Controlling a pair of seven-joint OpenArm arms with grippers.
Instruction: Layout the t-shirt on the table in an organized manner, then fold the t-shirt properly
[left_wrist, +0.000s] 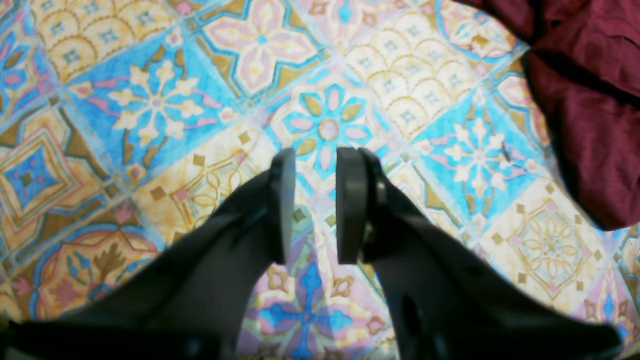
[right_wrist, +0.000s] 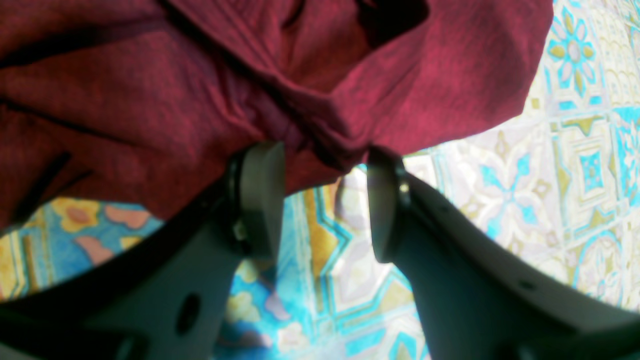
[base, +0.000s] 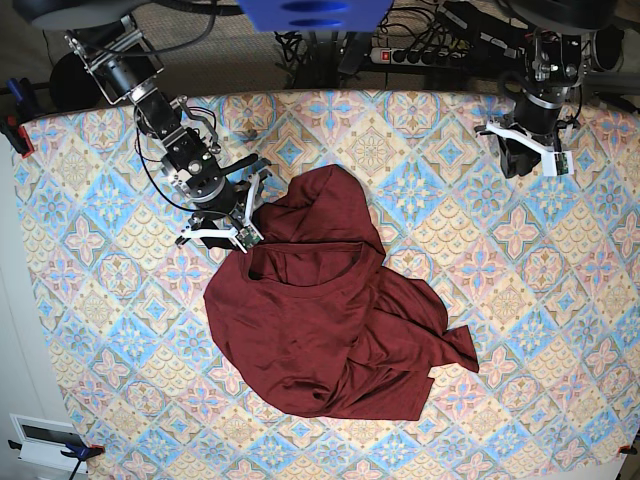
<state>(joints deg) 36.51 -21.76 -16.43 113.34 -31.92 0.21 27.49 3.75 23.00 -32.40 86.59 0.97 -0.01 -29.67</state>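
Observation:
The dark maroon t-shirt (base: 320, 330) lies crumpled in a heap on the table (base: 500, 250), left of centre, with its collar opening facing up. My right gripper (base: 238, 222) is at the heap's upper left edge. In the right wrist view its jaws stand open, and a bunched fold of the t-shirt (right_wrist: 150, 100) rests against the fingertips of the right gripper (right_wrist: 324, 150). My left gripper (base: 525, 155) hovers at the far right, well away from the cloth. The left gripper (left_wrist: 317, 157) has its jaws slightly apart with nothing between them, and the t-shirt (left_wrist: 585, 125) shows only in that view's corner.
A power strip (base: 430, 55) and cables run behind the table's far edge. A white box (base: 45, 440) sits off the near left corner. Clamps (base: 15, 125) hold the patterned cloth at the table's left edge.

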